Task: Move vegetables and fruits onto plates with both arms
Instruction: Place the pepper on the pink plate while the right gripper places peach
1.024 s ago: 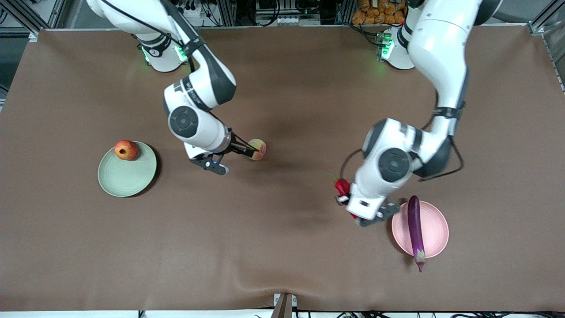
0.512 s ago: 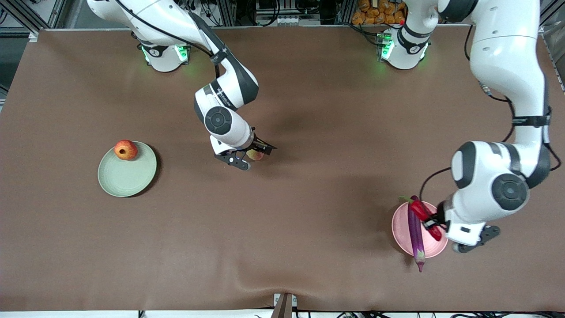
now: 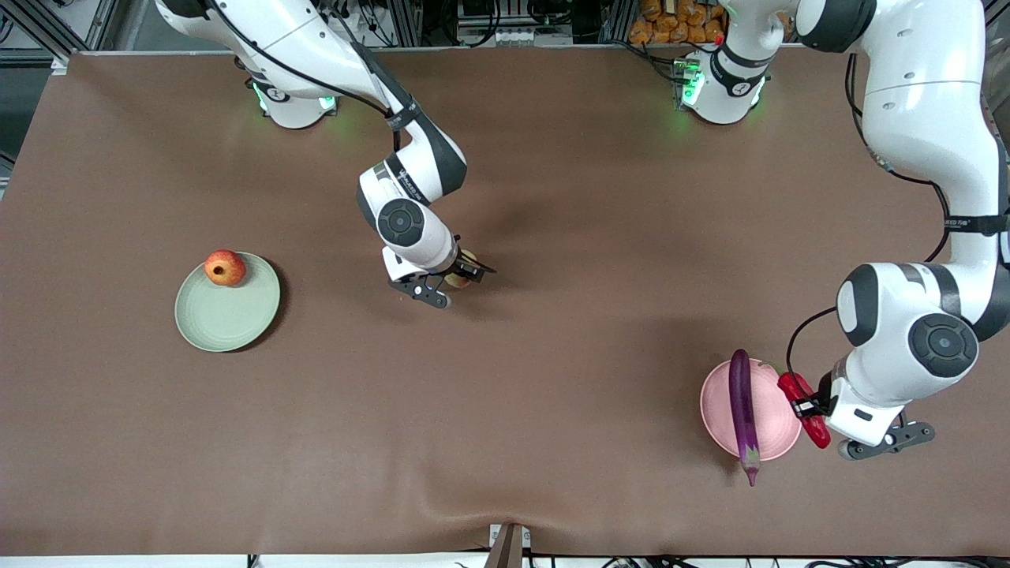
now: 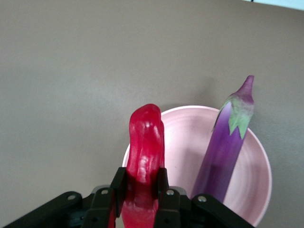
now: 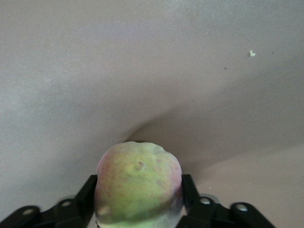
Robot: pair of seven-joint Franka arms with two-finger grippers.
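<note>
The peach (image 3: 460, 276) sits out in the middle of the table (image 3: 552, 197), and the right gripper (image 3: 461, 274) is clamped around it. The left gripper (image 3: 806, 404) has the red chili (image 3: 803, 397) pinched tight, over the pink plate (image 3: 761, 422)'s rim on the left arm's side, and the eggplant (image 3: 742, 410) lies across that plate with its stem end poking past the rim nearest the front edge. The pomegranate (image 3: 225, 267) is already on the green plate (image 3: 227, 312), over toward the right arm's end.

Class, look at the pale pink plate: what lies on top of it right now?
Only the purple eggplant lies across the pink plate, its stem end overhanging the rim. The plate surface under the eggplant is covered. The left gripper holds the red chili pepper beside the rim.
</note>
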